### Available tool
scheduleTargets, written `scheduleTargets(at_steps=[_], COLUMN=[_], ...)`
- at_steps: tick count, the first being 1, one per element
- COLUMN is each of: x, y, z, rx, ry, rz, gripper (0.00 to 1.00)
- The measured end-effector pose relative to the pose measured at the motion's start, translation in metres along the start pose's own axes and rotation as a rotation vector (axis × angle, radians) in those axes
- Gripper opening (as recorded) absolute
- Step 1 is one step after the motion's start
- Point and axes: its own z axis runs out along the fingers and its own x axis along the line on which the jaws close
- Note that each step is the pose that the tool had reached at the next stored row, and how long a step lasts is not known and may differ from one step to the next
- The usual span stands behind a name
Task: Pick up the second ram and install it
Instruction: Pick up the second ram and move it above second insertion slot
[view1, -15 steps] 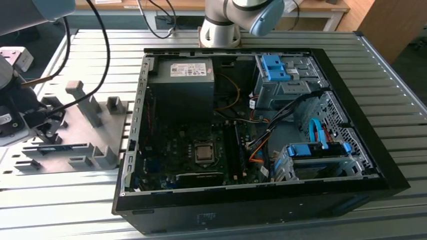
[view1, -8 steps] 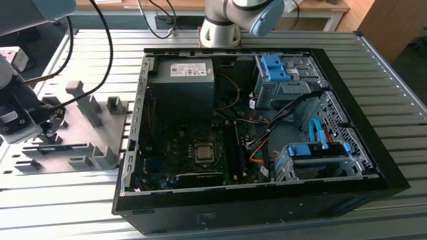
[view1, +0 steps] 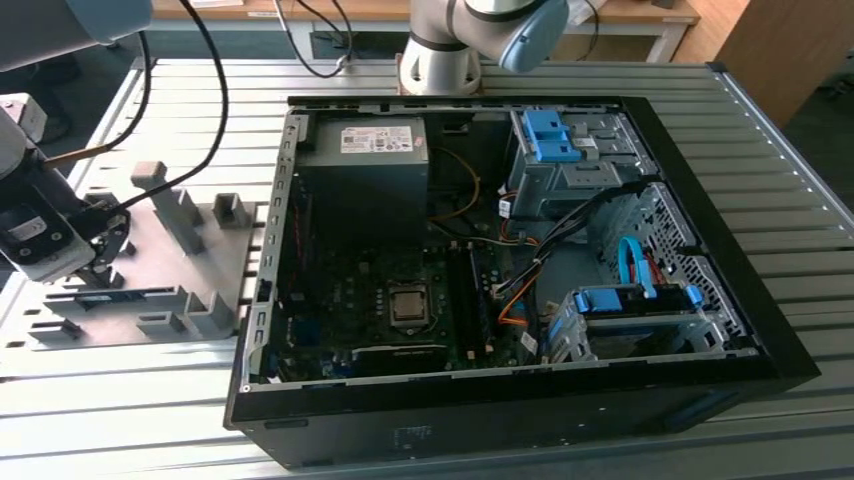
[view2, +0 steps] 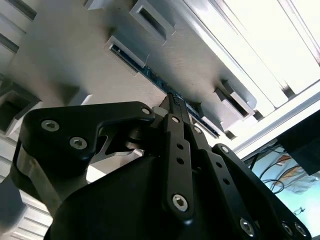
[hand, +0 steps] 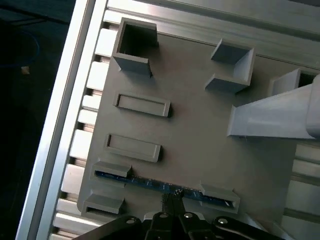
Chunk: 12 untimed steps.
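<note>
Slatted aluminium tabletop (view1: 787, 160) is seen carrying everything in the exterior view. At 9 o'clock of that view, the end effector (view1: 100, 268) is lowered over a grey fixture plate (view1: 160, 300), on which raised holders and rectangular pockets are formed.

The second ram (hand: 145, 183) is lodged on edge in that plate, with its two ends seated in a pair of grey holders. Its dark blue board is seen as a thin line in both wrist views. The end effector's fingers (view2: 172, 112) are drawn close together at about the middle of the strip's length, one on each side of its upper edge. The strip appears to be clamped between them while it sits in its holders.

Just beside the plate, toward 3 o'clock, an open computer case (view1: 534, 425) is laid on its side. Within it, a grey power supply (view1: 376, 140) is placed at 11 o'clock and a processor socket (view1: 407, 305) at 8 o'clock. The arm's base (view1: 441, 55) is mounted beyond the case at 12 o'clock of the exterior view. Blue-latched drive cages are fitted in the case at 1 o'clock (view1: 554, 135) and at 4 o'clock (view1: 634, 310), with orange and blue cables run between them.
</note>
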Motion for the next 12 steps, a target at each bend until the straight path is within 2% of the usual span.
scheduleTargets(at_steps=[12], x=[0.0], y=[0.0], z=[0.0], rx=[0.0015], ry=[0.0054], rz=[-0.12], gripper=[0.1])
